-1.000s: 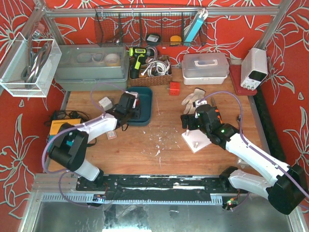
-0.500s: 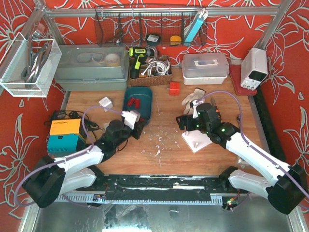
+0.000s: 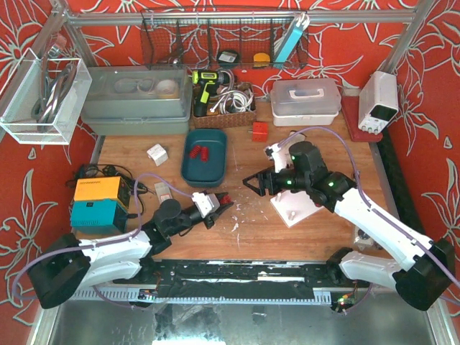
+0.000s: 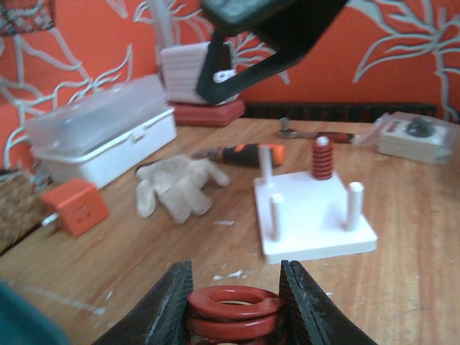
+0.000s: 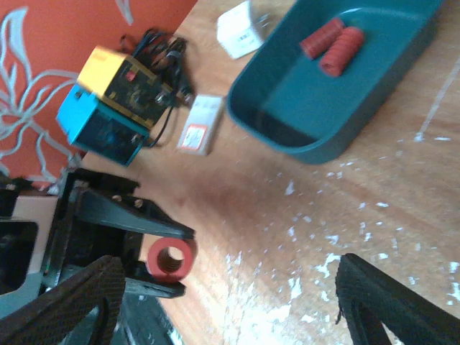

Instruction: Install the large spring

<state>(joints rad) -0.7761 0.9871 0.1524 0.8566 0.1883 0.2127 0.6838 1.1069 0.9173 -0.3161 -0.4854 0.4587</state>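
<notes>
Left gripper is clamped on the large spring, well above the counter btw the teal tray & white peg base. Right gripper hangs wide open w/ nothing in it, just left of the base.
</notes>
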